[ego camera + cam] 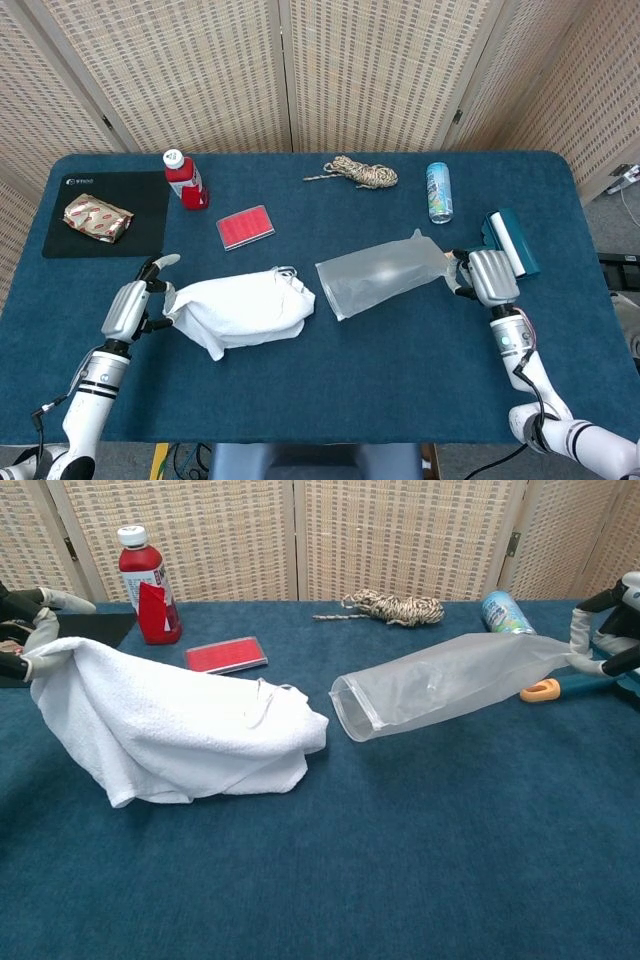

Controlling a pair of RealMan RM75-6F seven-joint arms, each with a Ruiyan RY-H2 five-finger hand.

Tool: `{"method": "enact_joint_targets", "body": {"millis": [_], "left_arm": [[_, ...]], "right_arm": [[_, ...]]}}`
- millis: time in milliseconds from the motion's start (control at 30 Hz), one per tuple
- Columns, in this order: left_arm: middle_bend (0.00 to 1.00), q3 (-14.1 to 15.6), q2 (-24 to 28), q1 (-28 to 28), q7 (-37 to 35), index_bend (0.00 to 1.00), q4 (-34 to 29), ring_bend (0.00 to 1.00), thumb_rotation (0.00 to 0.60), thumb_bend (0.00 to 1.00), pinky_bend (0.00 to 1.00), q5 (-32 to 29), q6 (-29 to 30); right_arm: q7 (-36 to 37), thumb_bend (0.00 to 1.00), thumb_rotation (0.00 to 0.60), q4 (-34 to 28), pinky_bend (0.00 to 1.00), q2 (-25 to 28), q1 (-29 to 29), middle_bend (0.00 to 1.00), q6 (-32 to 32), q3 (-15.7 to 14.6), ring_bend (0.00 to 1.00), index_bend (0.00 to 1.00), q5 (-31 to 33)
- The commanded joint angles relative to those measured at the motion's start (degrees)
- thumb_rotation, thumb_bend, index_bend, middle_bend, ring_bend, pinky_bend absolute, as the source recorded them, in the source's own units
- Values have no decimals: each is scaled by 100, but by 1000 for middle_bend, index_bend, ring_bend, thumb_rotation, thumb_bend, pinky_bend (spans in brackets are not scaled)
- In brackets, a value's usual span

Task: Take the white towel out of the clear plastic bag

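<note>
The white towel [243, 307] [170, 735] lies crumpled on the blue table, fully clear of the bag. My left hand [130, 307] [22, 625] pinches its left corner and holds that end a little off the table. The clear plastic bag [381, 274] [445, 680] lies empty to the right of the towel, its open mouth facing the towel across a small gap. My right hand [491, 276] [612, 630] grips the bag's closed far end, lifting it slightly.
A red bottle [185, 180], a red flat case [245, 227], a coil of rope [360, 172] and a can [439, 192] lie at the back. A teal lint roller [510, 243] sits beside my right hand. A wrapped snack [97, 217] rests on a black mat [60, 240].
</note>
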Motion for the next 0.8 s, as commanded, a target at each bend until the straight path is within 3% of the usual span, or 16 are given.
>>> {"method": "enact_joint_targets", "body": {"millis": [33, 100, 167, 267, 300, 367, 433, 533, 667, 800], "left_arm": [[157, -3, 28, 1, 29, 795, -39, 55, 600, 653, 331, -1, -7], [157, -7, 21, 0, 40, 779, -42, 54, 600, 653, 332, 11, 0], [157, -11, 27, -9, 23, 721, -54, 54, 600, 650, 332, 34, -13], [157, 5, 77, -5, 9, 540, -98, 51, 600, 644, 332, 86, -22], [157, 4, 85, -12, 17, 475, -98, 49, 600, 627, 332, 92, -32], [157, 5, 112, -10, 20, 319, -113, 46, 600, 511, 331, 129, -16], [157, -2, 128, -4, 13, 196, -120, 46, 600, 377, 331, 138, 0], [155, -13, 158, 13, 14, 85, -134, 46, 600, 259, 332, 157, 43], [130, 7, 201, 39, 84, 41, -177, 45, 600, 153, 331, 176, 80], [51, 39, 266, 62, 292, 4, -222, 45, 600, 62, 331, 165, 108]], "right_arm": [[21, 470, 600, 20, 1000, 0, -13, 1000, -11, -23, 1000, 653, -23], [66, 410, 600, 47, 1000, -18, -18, 1000, 6, -52, 1000, 647, -83], [149, 256, 600, 94, 1000, -47, -22, 1000, 63, -77, 1000, 603, -170], [236, 33, 600, 109, 999, -34, -21, 996, 94, -114, 984, 435, -269], [255, 6, 600, 91, 984, -19, -21, 966, 98, -120, 943, 366, -289], [297, 0, 600, 34, 939, 33, -26, 886, 120, -131, 856, 285, -338], [329, 0, 600, -30, 821, 84, -36, 687, 144, -136, 683, 169, -372], [375, 0, 600, -148, 659, 177, -58, 400, 185, -143, 459, 62, -416], [419, 0, 600, -304, 544, 300, -99, 240, 209, -155, 295, 48, -437], [383, 0, 600, -397, 507, 388, -143, 209, 222, -169, 253, 48, -429]]}}
